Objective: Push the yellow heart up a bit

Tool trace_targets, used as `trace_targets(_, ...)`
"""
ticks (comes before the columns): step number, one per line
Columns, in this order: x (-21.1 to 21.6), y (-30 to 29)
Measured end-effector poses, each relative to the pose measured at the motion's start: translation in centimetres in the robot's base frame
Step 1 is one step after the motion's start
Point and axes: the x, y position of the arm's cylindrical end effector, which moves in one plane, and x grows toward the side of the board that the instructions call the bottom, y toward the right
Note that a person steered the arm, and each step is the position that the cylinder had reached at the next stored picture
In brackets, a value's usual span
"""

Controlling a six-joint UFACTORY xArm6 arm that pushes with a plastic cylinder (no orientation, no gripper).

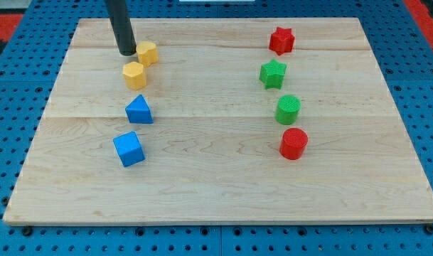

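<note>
Two yellow blocks lie at the view's upper left. The upper one point(146, 52) looks like the yellow heart. The lower one point(134, 75) looks like a hexagon and sits just below it, almost touching. My tip point(126, 52) rests on the board right next to the left side of the yellow heart, touching it or nearly so. The dark rod rises from there out of the view's top.
A blue triangle point(139, 109) and a blue cube point(129, 148) lie below the yellow blocks. On the right, from top to bottom, are a red star point(281, 40), a green star point(272, 73), a green cylinder point(288, 109) and a red cylinder point(293, 144). The wooden board point(216, 192) ends just above the heart.
</note>
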Motion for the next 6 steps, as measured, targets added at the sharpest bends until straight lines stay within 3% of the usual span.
trace_targets(2,3.3,-1.7)
trace_targets(3,3.4,3.1)
trace_targets(6,2.1,9.5)
